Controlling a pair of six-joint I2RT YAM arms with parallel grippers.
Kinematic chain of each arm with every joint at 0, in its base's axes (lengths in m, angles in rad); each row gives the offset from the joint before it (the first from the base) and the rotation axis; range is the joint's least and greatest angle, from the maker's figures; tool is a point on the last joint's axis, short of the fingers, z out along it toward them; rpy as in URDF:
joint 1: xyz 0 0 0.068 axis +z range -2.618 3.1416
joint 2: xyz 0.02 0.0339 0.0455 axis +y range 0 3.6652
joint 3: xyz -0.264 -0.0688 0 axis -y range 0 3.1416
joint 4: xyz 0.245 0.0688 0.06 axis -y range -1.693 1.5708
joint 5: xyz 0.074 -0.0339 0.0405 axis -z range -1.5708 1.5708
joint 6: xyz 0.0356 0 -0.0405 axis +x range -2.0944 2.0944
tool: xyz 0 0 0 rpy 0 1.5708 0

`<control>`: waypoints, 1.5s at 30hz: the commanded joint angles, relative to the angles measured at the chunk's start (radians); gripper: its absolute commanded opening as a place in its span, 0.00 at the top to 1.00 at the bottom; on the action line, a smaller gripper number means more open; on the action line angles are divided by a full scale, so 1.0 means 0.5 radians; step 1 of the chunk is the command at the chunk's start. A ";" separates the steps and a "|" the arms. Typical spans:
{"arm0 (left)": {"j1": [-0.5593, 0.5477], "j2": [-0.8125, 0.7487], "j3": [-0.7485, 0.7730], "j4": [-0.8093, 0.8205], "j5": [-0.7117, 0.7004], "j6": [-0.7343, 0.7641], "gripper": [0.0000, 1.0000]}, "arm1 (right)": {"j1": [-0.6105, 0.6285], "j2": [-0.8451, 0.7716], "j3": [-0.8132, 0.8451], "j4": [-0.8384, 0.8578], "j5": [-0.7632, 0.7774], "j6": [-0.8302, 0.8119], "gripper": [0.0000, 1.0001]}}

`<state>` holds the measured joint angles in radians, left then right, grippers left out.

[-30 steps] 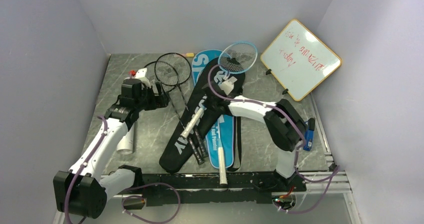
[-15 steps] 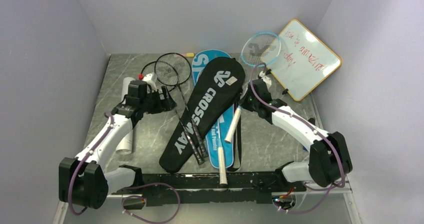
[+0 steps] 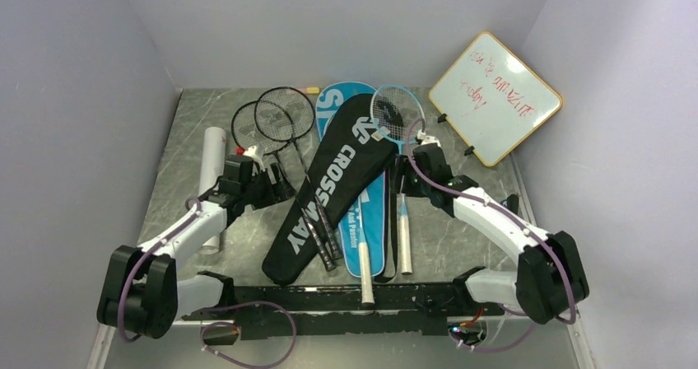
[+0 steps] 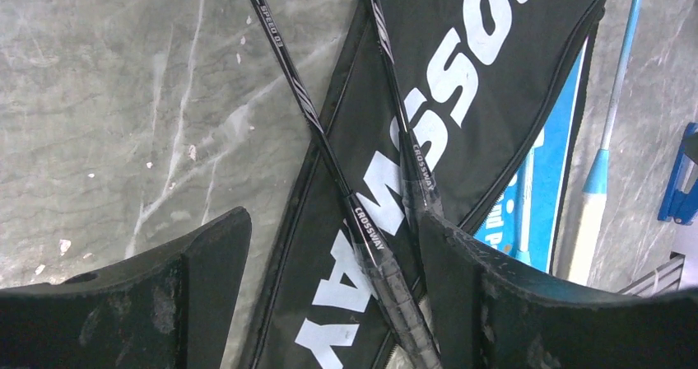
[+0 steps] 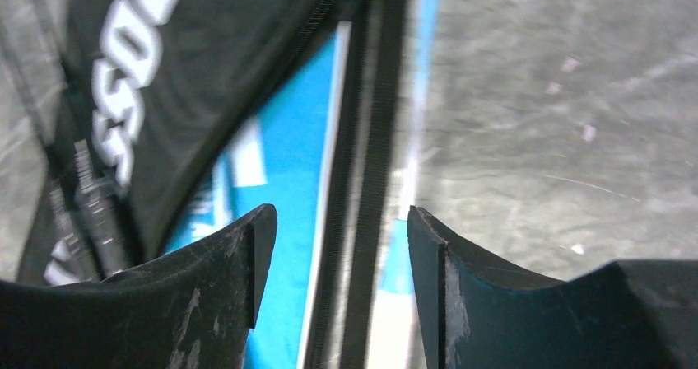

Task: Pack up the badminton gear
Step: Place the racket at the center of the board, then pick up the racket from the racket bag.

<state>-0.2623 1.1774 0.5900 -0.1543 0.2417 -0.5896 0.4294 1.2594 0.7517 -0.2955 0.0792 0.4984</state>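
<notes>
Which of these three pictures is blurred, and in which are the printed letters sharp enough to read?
Right wrist view: motion blur smears the black CROSSWAY cover and the table. Left wrist view: sharp, "CROSSWAY" reads clearly on the black racket shafts. Top external view: evenly lit, no strong glare, yet the red writing on the whiteboard is too small to read.

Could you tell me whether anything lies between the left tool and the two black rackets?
Nothing visible does: the open left tool hangs over the black rackets, whose shafts lie uncovered on the CROSSWAY cover.
</notes>
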 commanded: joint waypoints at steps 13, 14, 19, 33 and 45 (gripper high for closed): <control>-0.020 0.029 -0.128 0.290 -0.082 0.004 0.21 | 0.737 0.832 0.768 0.572 -0.327 -0.139 0.53; -0.021 0.029 -0.136 0.294 -0.086 0.004 0.21 | 0.751 0.920 0.842 0.561 -0.327 -0.149 0.54; -0.025 0.053 -0.186 0.365 -0.122 -0.005 0.21 | 0.821 1.285 1.157 0.508 -0.241 -0.186 0.56; -0.024 0.046 -0.185 0.376 -0.341 -0.003 0.23 | 1.045 1.955 1.794 0.107 0.588 -0.334 0.75; -0.053 -0.010 -0.162 0.429 -0.204 0.065 0.29 | 1.034 1.159 1.183 0.375 0.783 -0.276 1.00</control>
<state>-0.2722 1.2156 0.4896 0.0143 0.1013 -0.5812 0.9562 2.0525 1.4162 -0.1703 0.3599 0.3580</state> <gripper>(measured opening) 0.719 0.041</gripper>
